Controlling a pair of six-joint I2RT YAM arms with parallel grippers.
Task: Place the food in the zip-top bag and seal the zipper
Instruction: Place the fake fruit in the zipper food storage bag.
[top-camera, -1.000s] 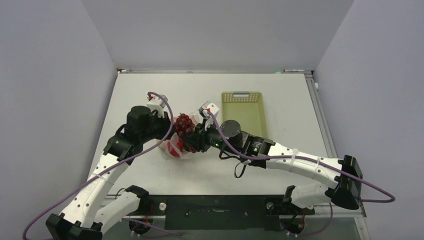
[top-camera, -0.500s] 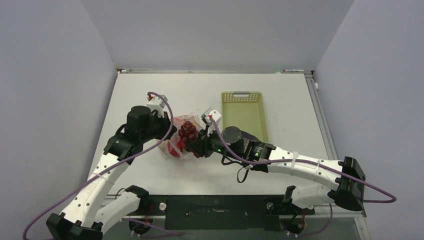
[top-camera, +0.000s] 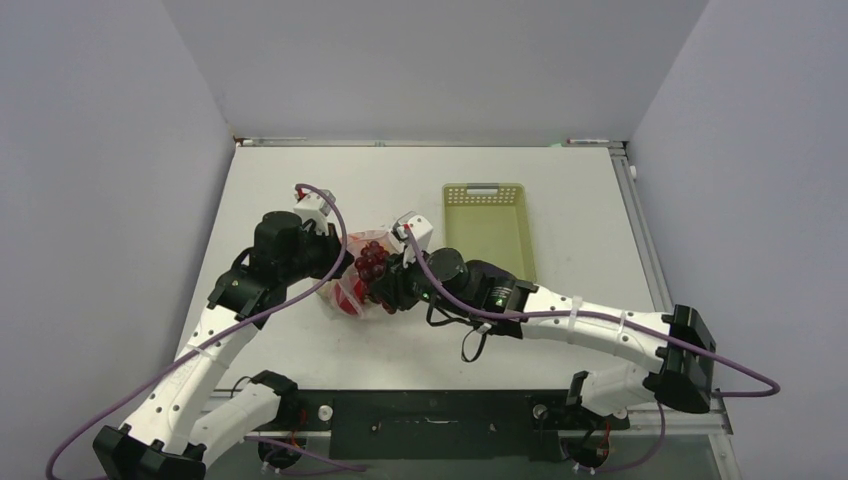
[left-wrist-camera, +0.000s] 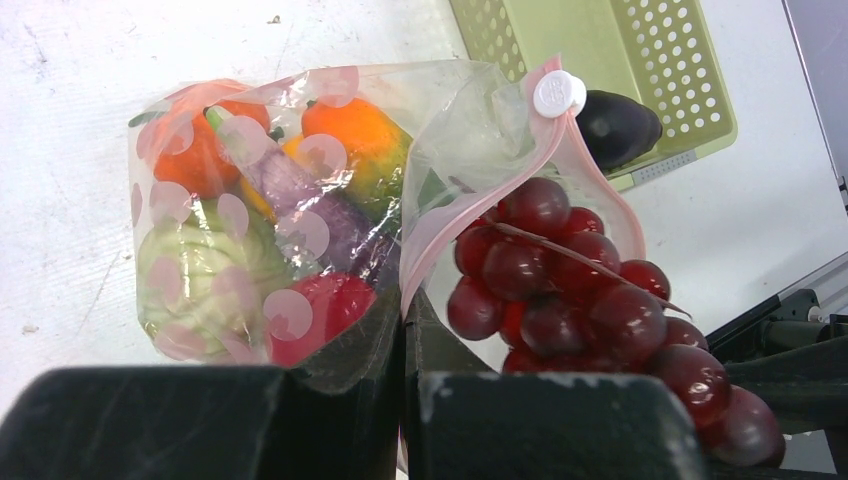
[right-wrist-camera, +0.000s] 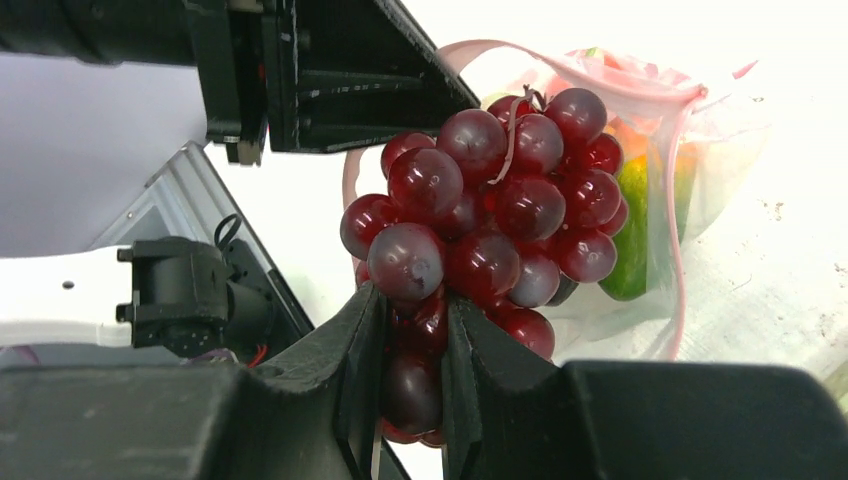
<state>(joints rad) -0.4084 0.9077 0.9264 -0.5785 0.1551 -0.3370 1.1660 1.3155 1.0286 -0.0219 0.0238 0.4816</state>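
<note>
From above, the white worktop (top-camera: 420, 190) carries a pale green perforated plastic basket (top-camera: 488, 225) on the right. Both arms meet left of it over a crinkly clear zip-top bag (top-camera: 348, 292). In the left wrist view, the left end effector (left-wrist-camera: 403, 335) is clamped tight on the bag's film at its thin pink-red zipper strip (left-wrist-camera: 470, 215). Smooth orange, ribbed green, red and purple toy pieces (left-wrist-camera: 240, 210) lie inside the bag behind pale pink dots. In the right wrist view, the right end effector (right-wrist-camera: 412, 335) grips a bunch of glossy dark red-purple grapes (right-wrist-camera: 490, 215) by its lower beads. The bunch sits at the bag's open mouth, with the pink strip looping behind it.
</note>
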